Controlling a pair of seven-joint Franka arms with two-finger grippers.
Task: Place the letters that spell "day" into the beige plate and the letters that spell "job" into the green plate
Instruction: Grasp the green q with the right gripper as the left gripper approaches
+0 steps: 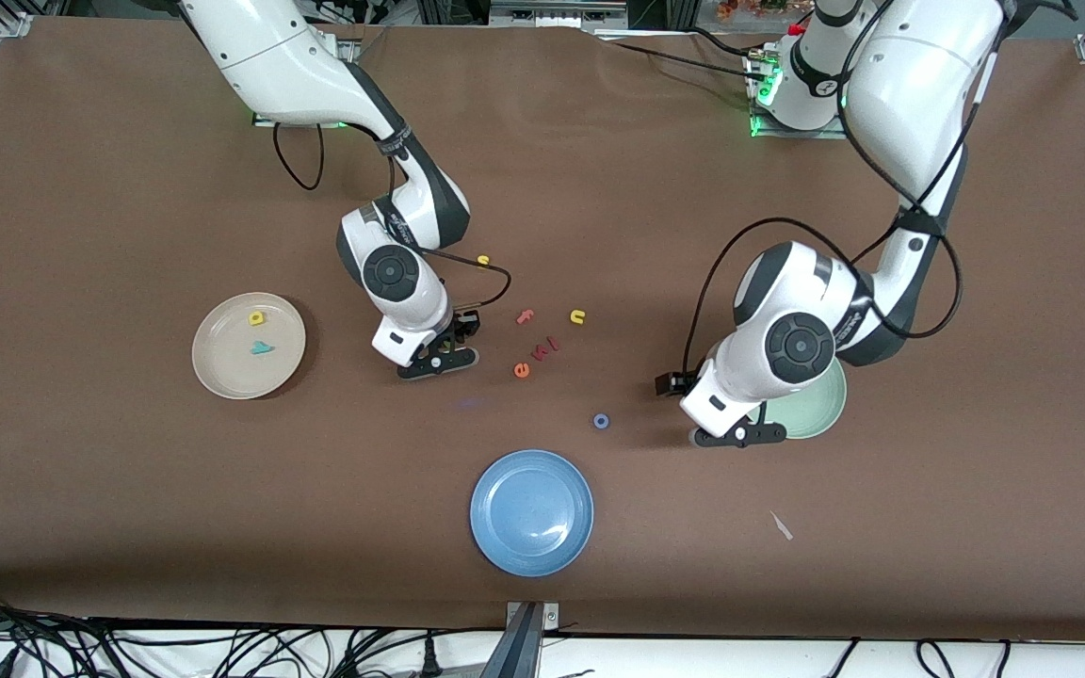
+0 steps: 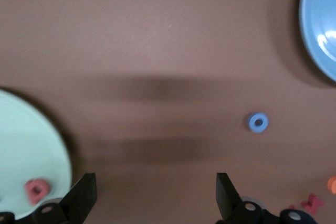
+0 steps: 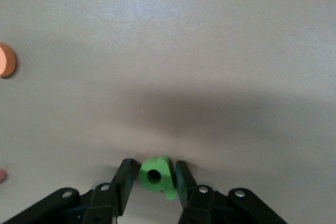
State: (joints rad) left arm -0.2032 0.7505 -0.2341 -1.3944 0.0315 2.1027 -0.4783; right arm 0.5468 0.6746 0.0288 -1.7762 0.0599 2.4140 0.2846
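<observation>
green foam "a" [image 3: 156, 177] is sitting clamped between the right pincer [image 1: 439, 363] fingers, arm bent low to the surface near the beige plate [image 1: 222, 377]. left pincer [image 1: 738, 436] is hanging wide open beside the green plate [image 1: 825, 414].

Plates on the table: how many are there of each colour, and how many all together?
Beige plate: 1
Green plate: 1
Blue plate: 1
Total: 3 plates
</observation>
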